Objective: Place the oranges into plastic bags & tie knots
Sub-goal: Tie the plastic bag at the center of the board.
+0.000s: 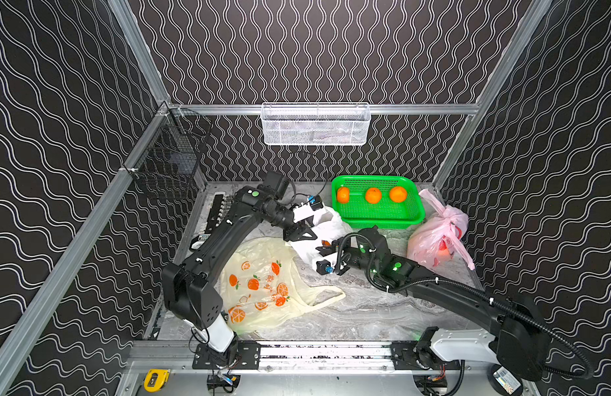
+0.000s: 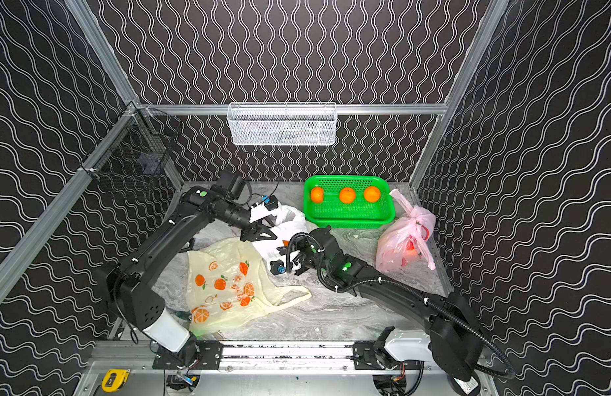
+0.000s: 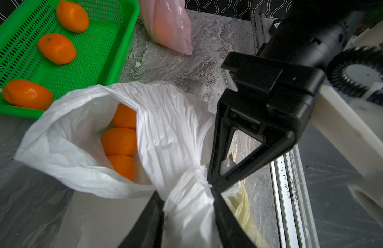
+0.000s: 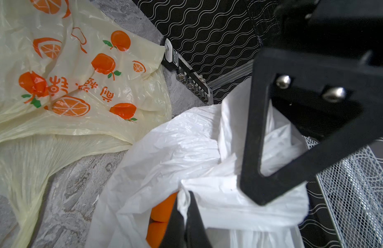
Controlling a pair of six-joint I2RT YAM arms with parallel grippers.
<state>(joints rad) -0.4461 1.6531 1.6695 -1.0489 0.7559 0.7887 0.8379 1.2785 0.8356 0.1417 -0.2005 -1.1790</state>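
My left pincer point(image 3: 184, 194) grasps the twisted handle of the white bag point(image 3: 171, 120). My right pincer point(image 4: 184, 199), clenched, pinches film beside it. Judged purpose: knotting over three oranges point(image 3: 119, 140).

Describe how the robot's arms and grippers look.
The left arm and right arm are black with white base segments and green dots. A black cable hose follows the right arm. The left gripper and right gripper have black triangular open-frame fingers.
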